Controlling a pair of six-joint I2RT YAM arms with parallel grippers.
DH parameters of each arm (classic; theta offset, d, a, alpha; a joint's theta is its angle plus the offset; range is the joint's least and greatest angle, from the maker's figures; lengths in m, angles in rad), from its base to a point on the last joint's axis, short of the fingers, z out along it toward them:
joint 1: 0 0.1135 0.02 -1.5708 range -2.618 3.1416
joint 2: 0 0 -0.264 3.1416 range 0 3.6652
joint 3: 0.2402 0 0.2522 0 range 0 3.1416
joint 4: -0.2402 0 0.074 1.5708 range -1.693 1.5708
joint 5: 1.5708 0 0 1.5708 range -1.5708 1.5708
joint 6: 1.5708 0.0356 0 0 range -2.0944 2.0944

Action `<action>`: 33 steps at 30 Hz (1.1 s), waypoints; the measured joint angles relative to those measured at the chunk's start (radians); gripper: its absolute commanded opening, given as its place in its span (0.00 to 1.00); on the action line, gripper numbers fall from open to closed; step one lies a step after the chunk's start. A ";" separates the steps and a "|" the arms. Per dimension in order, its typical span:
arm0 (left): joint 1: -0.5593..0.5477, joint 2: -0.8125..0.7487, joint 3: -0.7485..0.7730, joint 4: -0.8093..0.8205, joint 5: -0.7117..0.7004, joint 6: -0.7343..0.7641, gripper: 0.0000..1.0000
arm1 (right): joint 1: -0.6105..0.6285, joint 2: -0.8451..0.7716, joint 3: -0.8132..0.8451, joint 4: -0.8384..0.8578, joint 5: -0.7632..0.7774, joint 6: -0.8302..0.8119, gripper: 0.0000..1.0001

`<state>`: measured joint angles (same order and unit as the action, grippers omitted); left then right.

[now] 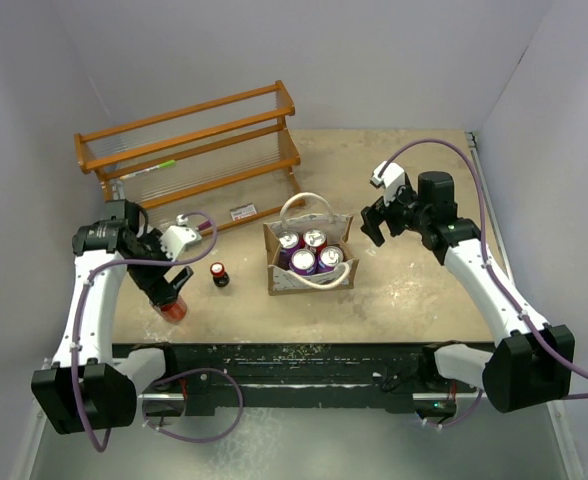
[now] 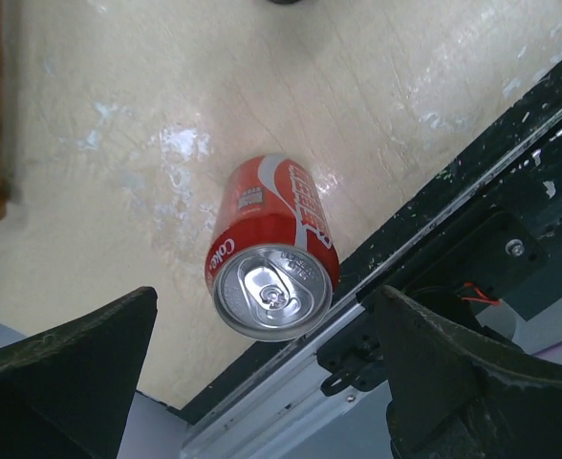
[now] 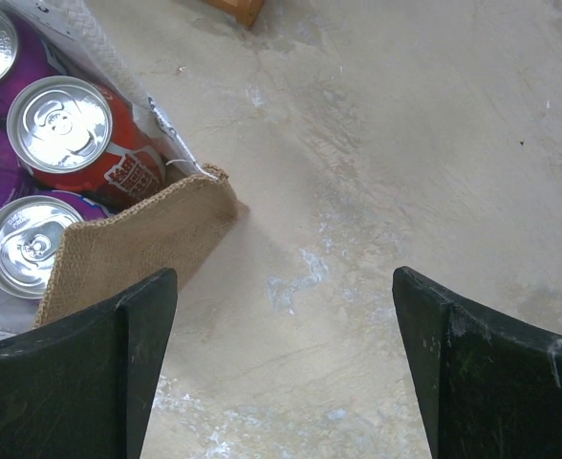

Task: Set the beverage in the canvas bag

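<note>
This was a robotics lab cell: pale walls (image 1: 374, 60) boxed a scuffed bench (image 1: 404, 300), left arm (image 1: 89, 300) and right arm (image 1: 484, 280) bolted to a black rail (image 1: 304, 362) at 6 o'clock.

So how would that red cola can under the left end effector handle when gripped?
The red can has its tab lying flat, so it is probably full and heavy for its size. Its glossy round wall may slip in the left end effector.

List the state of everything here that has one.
canvas bag: upright, open, four upright cans inside.
cola can: standing upright, unopened.
left gripper: open, over the cola can, not gripping.
right gripper: open, empty.
small bottle: upright, capped.
</note>
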<state>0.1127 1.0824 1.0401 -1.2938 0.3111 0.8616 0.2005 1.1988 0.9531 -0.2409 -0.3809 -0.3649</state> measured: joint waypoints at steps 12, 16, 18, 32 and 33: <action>0.064 0.045 -0.103 0.037 -0.002 0.040 0.96 | 0.000 -0.002 0.000 0.000 -0.003 0.000 0.95; 0.065 0.073 -0.129 0.063 -0.004 0.039 0.93 | 0.000 -0.002 0.000 0.000 -0.003 0.000 0.95; 0.066 0.086 -0.141 0.078 -0.005 0.039 0.90 | 0.000 -0.002 0.000 0.000 -0.003 0.000 0.95; 0.070 0.076 -0.203 0.138 -0.008 -0.007 0.62 | 0.000 -0.001 0.000 0.000 -0.003 0.000 0.95; 0.070 0.072 -0.203 0.140 -0.008 -0.010 0.60 | 0.000 -0.001 0.000 0.000 -0.003 0.000 0.95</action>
<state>0.1825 1.1549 0.8375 -1.1538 0.3035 0.8516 0.2005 1.1980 0.9531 -0.2413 -0.3840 -0.3649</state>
